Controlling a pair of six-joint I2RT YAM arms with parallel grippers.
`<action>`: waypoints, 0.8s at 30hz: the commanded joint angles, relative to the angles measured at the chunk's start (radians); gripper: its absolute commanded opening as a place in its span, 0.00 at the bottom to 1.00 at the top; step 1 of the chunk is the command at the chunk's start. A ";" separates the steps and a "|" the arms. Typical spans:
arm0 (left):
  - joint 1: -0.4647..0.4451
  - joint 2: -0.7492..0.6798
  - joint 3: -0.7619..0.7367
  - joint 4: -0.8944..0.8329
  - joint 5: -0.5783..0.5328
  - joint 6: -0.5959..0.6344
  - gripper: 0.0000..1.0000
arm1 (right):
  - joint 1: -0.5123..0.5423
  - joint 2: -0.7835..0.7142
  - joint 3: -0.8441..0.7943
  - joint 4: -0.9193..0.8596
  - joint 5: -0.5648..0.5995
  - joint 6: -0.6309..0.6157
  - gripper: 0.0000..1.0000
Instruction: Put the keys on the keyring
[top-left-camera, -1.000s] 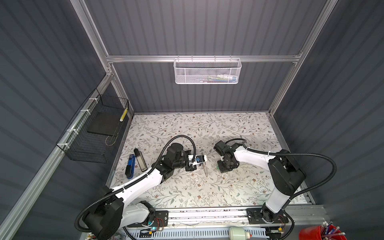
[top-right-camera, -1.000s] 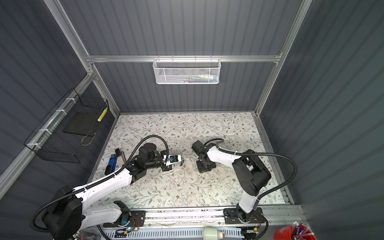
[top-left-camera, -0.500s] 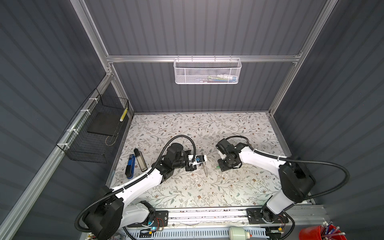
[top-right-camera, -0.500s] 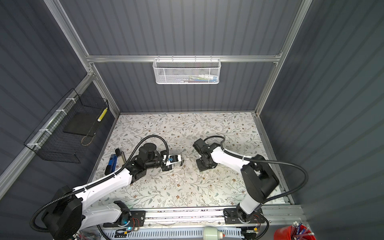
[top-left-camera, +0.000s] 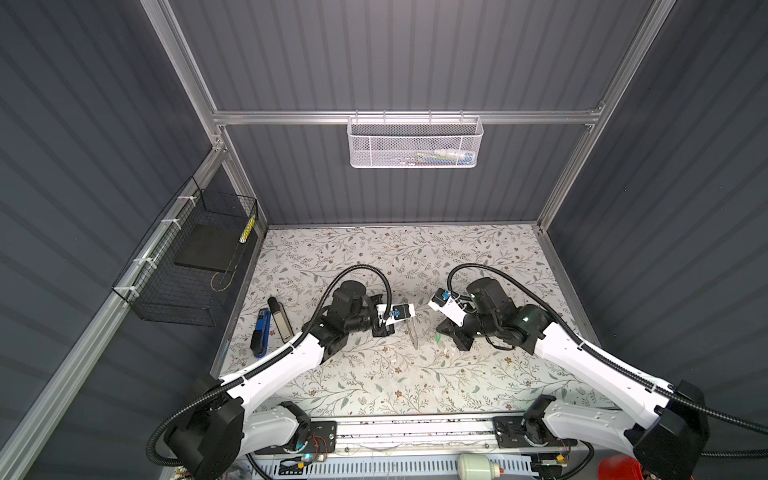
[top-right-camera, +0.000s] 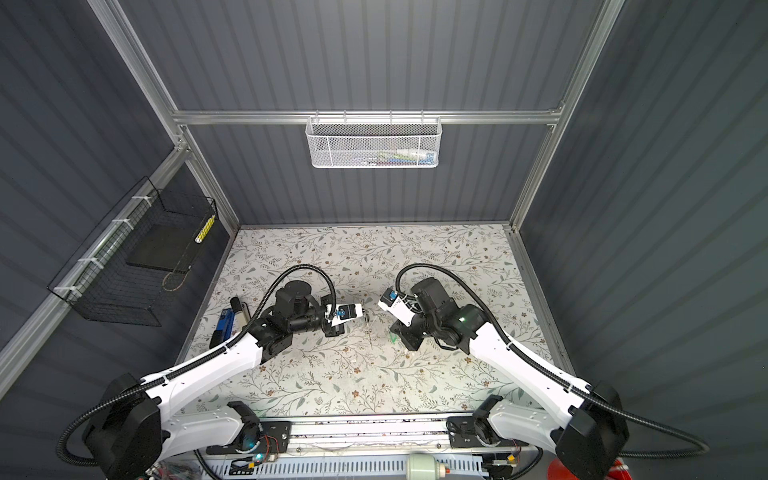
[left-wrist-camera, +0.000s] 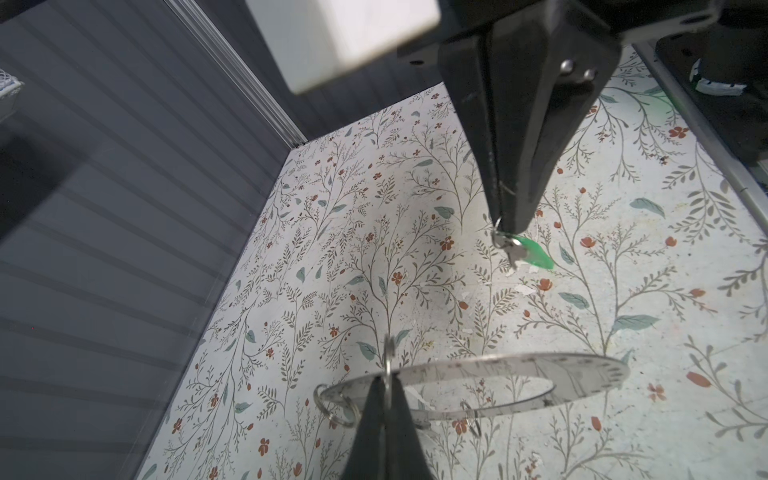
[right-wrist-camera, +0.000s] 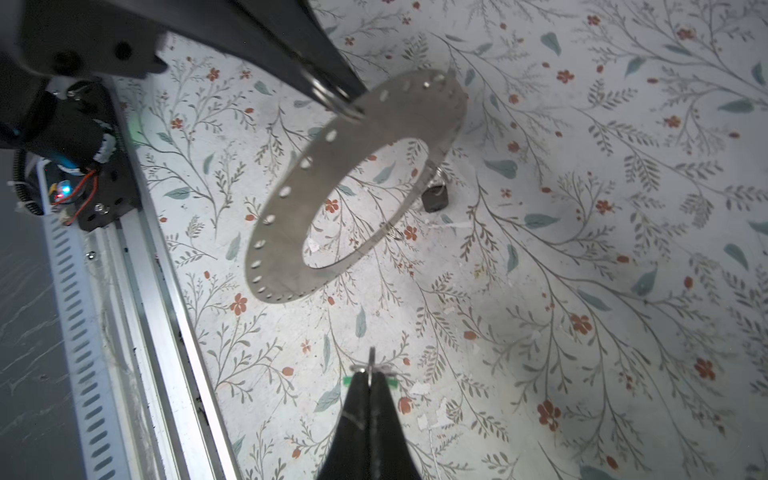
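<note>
The keyring (right-wrist-camera: 407, 112), a flat grey plate with rim holes and a large central hole, hangs tilted above the floral table, edge-on in both top views (top-left-camera: 412, 336) (top-right-camera: 368, 332). My left gripper (left-wrist-camera: 386, 374) (top-left-camera: 409, 323) is shut on a wire loop at its rim. A black key head (right-wrist-camera: 435, 199) hangs by the plate's far rim, its blade hidden. My right gripper (right-wrist-camera: 371, 370) (top-left-camera: 440, 332) is shut on the small metal ring of the green key tag (left-wrist-camera: 536, 251) (top-left-camera: 437, 337), a short way from the plate.
A blue tool (top-left-camera: 261, 332) and a black bar (top-left-camera: 280, 320) lie at the table's left edge. A black wire basket (top-left-camera: 187, 266) hangs on the left wall and a white mesh basket (top-left-camera: 415, 141) on the back wall. The arms' rail (top-left-camera: 415, 428) runs along the front.
The right arm's elbow and forearm have swung out to the right, while its gripper stays close to the keyring. The left arm and keyring have moved up slightly.
</note>
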 joint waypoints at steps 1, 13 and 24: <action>0.007 -0.018 0.038 -0.007 0.032 0.012 0.00 | -0.002 -0.005 0.000 0.014 -0.132 -0.056 0.00; -0.050 -0.027 0.050 0.006 0.000 0.023 0.00 | 0.003 -0.006 0.068 0.097 -0.213 0.041 0.00; -0.090 -0.032 0.087 -0.051 -0.010 -0.013 0.00 | 0.001 0.004 0.084 0.149 -0.151 0.058 0.00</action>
